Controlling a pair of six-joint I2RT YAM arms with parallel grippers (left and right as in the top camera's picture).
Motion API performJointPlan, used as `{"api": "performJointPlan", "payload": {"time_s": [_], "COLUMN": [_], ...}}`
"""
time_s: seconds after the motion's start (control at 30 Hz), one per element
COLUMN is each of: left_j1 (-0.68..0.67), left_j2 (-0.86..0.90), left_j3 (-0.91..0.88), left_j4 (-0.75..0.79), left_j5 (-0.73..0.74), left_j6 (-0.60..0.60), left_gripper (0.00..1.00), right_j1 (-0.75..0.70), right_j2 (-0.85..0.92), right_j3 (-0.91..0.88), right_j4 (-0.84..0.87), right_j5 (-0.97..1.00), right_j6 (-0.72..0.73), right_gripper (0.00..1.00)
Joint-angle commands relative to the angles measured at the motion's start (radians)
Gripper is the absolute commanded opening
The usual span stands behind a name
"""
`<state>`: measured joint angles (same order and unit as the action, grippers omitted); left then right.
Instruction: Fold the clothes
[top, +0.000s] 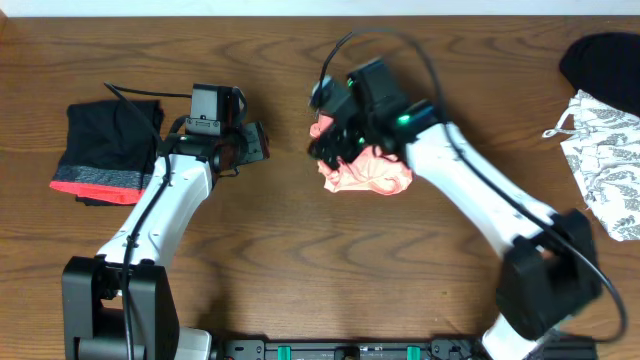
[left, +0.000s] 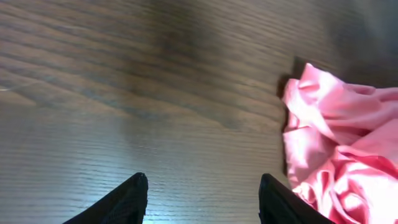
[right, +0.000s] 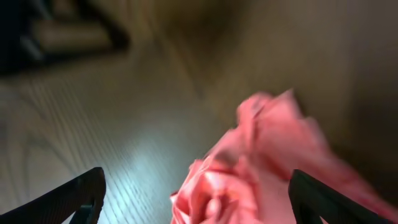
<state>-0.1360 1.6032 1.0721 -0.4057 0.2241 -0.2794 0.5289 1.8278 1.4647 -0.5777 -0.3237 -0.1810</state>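
A crumpled salmon-pink garment (top: 367, 175) lies in a heap at the table's middle. It also shows in the left wrist view (left: 339, 149) and in the right wrist view (right: 255, 180). My right gripper (top: 335, 140) hovers over the heap's left end, open, with the cloth still below its spread fingers (right: 196, 193). My left gripper (top: 255, 143) is open and empty over bare wood (left: 202, 193), just left of the pink heap. A folded black garment with a red-grey band (top: 105, 150) lies at the far left.
A white garment with grey print (top: 605, 155) and a plain black one (top: 605, 60) lie at the right edge. The table (top: 300, 260) is dark brown wood.
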Motion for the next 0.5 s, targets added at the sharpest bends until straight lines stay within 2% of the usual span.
{"api": "performJointPlan", "payload": {"time_s": [0.0,0.13,0.27,0.47], "left_j1": [-0.014,-0.092,-0.200,-0.304], "left_j2": [0.005,0.005,0.005,0.019], "left_j3": [-0.008,-0.008,-0.008,-0.010], "left_j4": [0.022,0.088,0.141,0.151], "left_j5": [0.111,0.196,0.195,0.191], "left_j6": [0.017,0.017,0.019,0.024], "left_gripper": [0.57,0.52,0.46,0.43], "right_j1": [-0.092,-0.203,-0.303,-0.381], "right_j2": [-0.093,-0.114,-0.113,-0.111], "right_j3": [0.029,0.029,0.020,0.012], "right_j4": [-0.018,-0.105,-0.235,-0.351], "right_j5": [0.050,0.050,0.051,0.109], "right_j6": [0.105,0.195,0.211,0.210], "right_gripper": [0.90,0.81,0.61,0.59]}}
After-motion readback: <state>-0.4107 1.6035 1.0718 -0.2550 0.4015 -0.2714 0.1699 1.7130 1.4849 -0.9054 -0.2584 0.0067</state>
